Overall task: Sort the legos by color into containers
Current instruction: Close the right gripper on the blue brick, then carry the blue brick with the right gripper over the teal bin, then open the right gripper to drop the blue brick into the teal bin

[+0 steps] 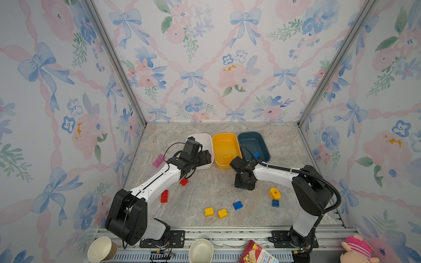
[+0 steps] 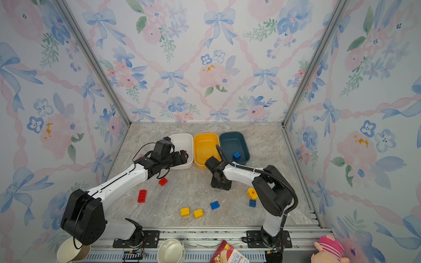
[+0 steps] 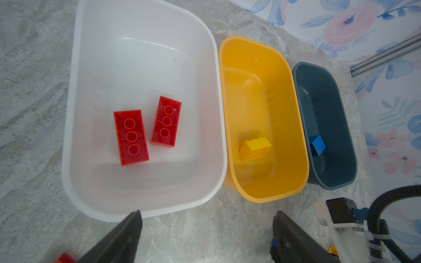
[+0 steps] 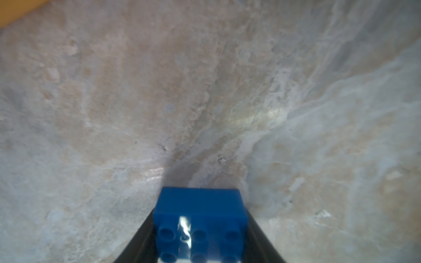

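Both top views show the marble worktop, with the left arm reaching from the near left toward the far middle and the right arm bent in from the near right. Along the far side three tubs stand side by side: the white tub on the left, the yellow tub in the middle and the teal tub on the right. The left jaws hang over the white tub's near end. The left wrist view shows their fingers wide apart with nothing between them. The right jaws point down at the worktop just near of the yellow tub, clamped on a held blue brick with one finger against each side. A pink block lies at the worktop's left edge. In the white tub a red brick lies just beside another red brick, both underside up. A long red brick and a small red brick lie loose by the left arm. The yellow tub holds a yellow brick and the teal tub a blue brick. Near the front, a loose yellow brick sits just left of a second loose yellow brick, with a loose blue brick to their right. Farther right, a rounded yellow piece touches a dark blue brick.
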Robot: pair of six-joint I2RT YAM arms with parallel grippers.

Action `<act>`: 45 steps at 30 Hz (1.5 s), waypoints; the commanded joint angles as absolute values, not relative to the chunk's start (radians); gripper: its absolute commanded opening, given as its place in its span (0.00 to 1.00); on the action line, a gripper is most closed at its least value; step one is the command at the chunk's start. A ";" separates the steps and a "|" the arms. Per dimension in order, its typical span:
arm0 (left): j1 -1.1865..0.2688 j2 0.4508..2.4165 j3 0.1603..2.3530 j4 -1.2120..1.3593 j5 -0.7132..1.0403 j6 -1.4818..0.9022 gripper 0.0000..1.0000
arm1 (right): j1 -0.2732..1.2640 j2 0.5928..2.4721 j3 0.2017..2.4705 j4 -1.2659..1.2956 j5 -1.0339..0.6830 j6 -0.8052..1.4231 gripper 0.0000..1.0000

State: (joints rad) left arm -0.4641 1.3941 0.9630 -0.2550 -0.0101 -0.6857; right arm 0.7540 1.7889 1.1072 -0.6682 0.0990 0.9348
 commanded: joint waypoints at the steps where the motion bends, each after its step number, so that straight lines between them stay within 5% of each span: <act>1: -0.471 1.396 0.963 -0.245 -0.017 -0.696 0.92 | 0.746 1.775 1.096 -0.686 0.119 0.933 0.47; 17: -0.477 1.371 0.917 -0.243 -0.033 -0.682 0.93 | 0.606 1.572 1.277 -0.830 0.199 0.803 0.46; 34: -0.489 1.338 0.895 -0.235 -0.018 -0.684 0.94 | 0.407 1.920 1.544 -0.690 0.116 0.667 0.46; 45: -0.491 1.298 0.842 -0.233 -0.026 -0.706 0.95 | 0.408 1.958 1.566 -0.696 0.075 0.660 0.68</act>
State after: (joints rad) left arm -0.4850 1.3167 0.8547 -0.2398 -0.0208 -0.6930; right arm 0.4122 1.9678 1.5379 -0.6868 0.0887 0.6727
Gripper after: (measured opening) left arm 0.946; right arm 0.666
